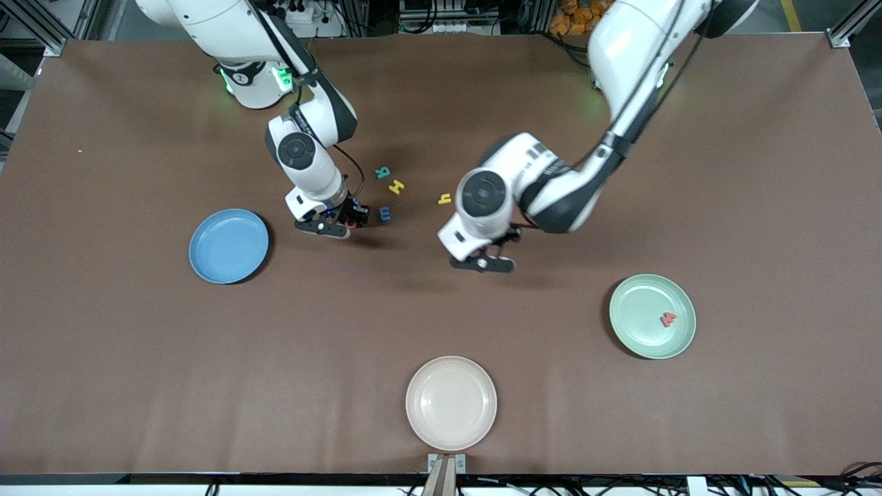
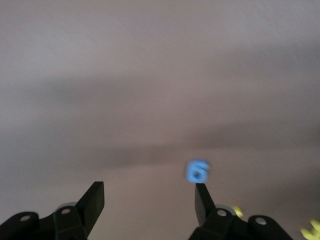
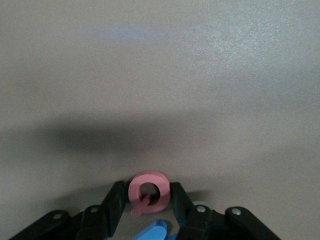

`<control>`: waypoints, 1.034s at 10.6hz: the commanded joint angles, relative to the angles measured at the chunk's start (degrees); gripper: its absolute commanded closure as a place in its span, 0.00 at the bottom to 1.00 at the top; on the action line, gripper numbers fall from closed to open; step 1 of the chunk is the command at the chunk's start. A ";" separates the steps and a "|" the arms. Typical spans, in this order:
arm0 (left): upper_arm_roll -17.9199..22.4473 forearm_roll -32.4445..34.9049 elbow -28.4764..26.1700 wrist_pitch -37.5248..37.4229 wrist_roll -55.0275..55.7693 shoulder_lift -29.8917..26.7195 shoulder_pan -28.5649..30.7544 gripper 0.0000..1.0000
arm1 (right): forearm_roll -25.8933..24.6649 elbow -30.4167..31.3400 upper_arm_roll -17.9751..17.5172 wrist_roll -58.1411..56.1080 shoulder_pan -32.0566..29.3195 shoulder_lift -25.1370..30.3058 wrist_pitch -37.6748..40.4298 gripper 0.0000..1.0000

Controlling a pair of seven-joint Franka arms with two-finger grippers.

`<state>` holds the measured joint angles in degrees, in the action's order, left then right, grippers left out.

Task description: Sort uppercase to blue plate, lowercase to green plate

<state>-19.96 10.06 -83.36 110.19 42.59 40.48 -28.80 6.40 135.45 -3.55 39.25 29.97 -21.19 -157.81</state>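
The right gripper (image 3: 148, 200) was down at the table, its fingers (image 3: 114, 200) pressed against both sides of the red Q (image 3: 148, 196), beside the blue W (image 1: 385, 213). The left gripper (image 2: 148, 200) hung spread wide and empty just beside the blue g (image 2: 197, 171).

Red Q (image 3: 148, 196) between the right pincer (image 3: 148, 202) fingers (image 3: 114, 202), over the brown table (image 3: 160, 75).

Cream plate (image 1: 451, 403), round, shallow, nothing on it, sits on brown table cover (image 1: 124, 358) at the edge nearest the front camera, about midway between the table's ends.
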 commanded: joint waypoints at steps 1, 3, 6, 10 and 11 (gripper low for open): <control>0.45 1.46 -0.48 2.64 3.10 1.35 -3.09 0.22 | 0.02 0.25 -0.41 1.54 0.53 -0.61 0.58 0.66; 0.98 1.63 -4.95 9.84 7.16 2.40 -5.48 0.23 | 0.02 0.25 -0.41 1.45 0.44 -0.61 0.58 0.69; 0.98 5.75 -8.30 12.85 7.42 2.58 -4.69 0.25 | -0.07 -0.79 -0.32 0.40 -0.17 -0.44 2.50 0.69; 0.98 7.96 -10.59 15.92 7.34 2.50 -3.02 0.27 | -0.16 -9.39 0.03 -10.55 -6.74 0.53 18.55 0.69; 0.98 8.13 -11.90 17.93 7.25 2.50 -2.85 0.28 | -0.24 -11.33 0.03 -14.94 -9.55 0.53 21.64 0.69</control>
<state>-18.80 16.48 -92.12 125.07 48.71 44.14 -31.95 6.37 127.49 -3.07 30.17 24.91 -20.81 -141.10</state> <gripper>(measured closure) 0.269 0.639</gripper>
